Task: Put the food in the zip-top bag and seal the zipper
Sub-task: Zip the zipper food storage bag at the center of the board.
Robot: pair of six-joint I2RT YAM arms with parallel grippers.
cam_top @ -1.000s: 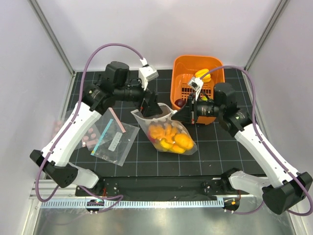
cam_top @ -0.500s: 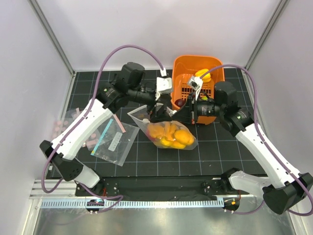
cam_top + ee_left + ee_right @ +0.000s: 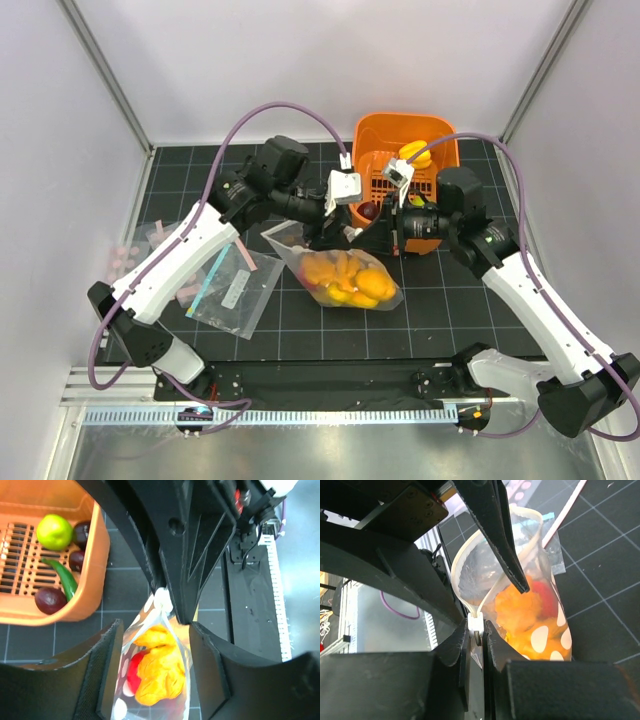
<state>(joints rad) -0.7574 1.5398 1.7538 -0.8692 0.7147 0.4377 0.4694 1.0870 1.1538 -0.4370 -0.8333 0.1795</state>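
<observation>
The zip-top bag [image 3: 345,275] hangs from my right gripper over mid-table, clear with white dots. Its food shows through as orange-yellow mangoes [image 3: 160,672] and a red apple [image 3: 131,672]. My right gripper [image 3: 477,630] is shut on the white end of the zipper [image 3: 476,622] at the bag's right corner. The mouth [image 3: 492,545] gapes in a loop. My left gripper [image 3: 156,630] is open and straddles the bag just behind that corner, one finger on each side. From above, the left gripper [image 3: 330,235] and right gripper [image 3: 372,237] nearly meet.
The orange basket [image 3: 440,125] stands behind the grippers. It holds a lime [image 3: 54,531], a green chilli [image 3: 62,577], dark purple pieces [image 3: 50,600] and a yellow pepper [image 3: 415,153]. A teal-strip bag [image 3: 235,290] and a pink strip [image 3: 238,246] lie to the left.
My left arm has swung right from over the middle of the bag's mouth to beside the right gripper, and its jaws have narrowed around the bag. The right arm has stayed put.
</observation>
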